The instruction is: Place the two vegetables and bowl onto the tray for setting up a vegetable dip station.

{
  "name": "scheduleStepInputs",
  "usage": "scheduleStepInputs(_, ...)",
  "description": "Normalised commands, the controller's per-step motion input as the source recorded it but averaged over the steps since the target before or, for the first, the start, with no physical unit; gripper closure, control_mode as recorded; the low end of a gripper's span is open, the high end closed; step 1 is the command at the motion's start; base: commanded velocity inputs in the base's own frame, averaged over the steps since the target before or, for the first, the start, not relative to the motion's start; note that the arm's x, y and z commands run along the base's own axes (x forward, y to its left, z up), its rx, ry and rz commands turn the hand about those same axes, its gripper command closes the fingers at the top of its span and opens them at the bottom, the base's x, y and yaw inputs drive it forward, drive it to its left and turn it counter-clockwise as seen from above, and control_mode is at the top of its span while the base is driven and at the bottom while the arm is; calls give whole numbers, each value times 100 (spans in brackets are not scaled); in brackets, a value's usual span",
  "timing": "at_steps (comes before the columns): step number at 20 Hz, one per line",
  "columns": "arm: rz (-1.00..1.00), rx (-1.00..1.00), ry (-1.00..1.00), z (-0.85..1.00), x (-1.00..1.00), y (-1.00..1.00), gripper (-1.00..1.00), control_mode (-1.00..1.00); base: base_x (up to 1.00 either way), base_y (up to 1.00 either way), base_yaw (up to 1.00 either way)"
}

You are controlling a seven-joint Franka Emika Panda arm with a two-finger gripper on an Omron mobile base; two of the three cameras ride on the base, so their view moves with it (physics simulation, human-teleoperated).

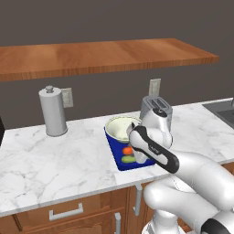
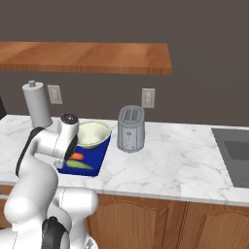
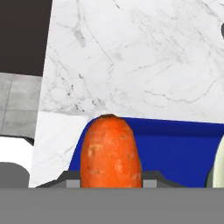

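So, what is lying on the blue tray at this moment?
On the tray stand the bowl, the carrot and the cucumber. The gripper is shut on the carrot.

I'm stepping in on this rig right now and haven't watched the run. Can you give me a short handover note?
Hand: closed on the carrot, low over the blue tray; not released.
Cucumber: lying on the tray, at its near end.
Bowl: on the tray's far end, beside the toaster.
Done: bowl and cucumber placed.
Left: let go of the carrot onto the tray and lift the hand away.
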Motion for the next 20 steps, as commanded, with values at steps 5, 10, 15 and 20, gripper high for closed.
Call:
scheduleStepInputs(5,0,0,0,-6,10,-6,100,-100,0,0,0)
scheduleStepInputs(10,0,0,0,-5,10,-5,100,-100,0,0,0)
scheduleStepInputs(15,0,0,0,-3,12,-3,100,-100,0,0,0)
scheduleStepInputs(20,0,0,0,-1,8,-2,100,-100,0,0,0)
